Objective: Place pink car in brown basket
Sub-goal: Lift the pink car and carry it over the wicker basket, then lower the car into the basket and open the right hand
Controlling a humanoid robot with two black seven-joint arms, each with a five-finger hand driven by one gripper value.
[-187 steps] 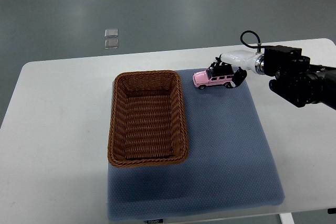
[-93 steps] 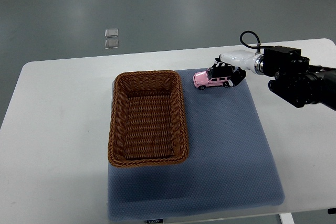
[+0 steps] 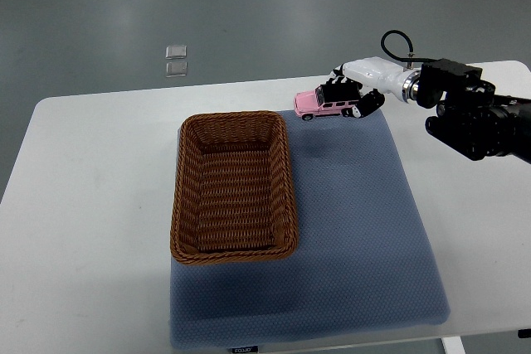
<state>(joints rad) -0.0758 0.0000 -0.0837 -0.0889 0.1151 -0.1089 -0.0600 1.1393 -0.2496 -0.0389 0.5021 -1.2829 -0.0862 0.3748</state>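
Counter (image 3: 91,230), white, carries a blue-grey mat (image 3: 357,238) along its near and middle part. Brown basket (image 3: 234,186) sits on the mat's left portion, open side up and with nothing in it. Beyond it, at the mat's far edge, the right hand (image 3: 353,95) reaches in from the right, its fingers (image 3: 338,88) closed around the pink car (image 3: 322,104); a soft shadow on the mat beneath suggests the car is lifted clear. Step in hand, by judgement: carrying after the pick-up. Next move calls for travel leftward and nearer until the car hangs over the basket's interior, then lowering and release.
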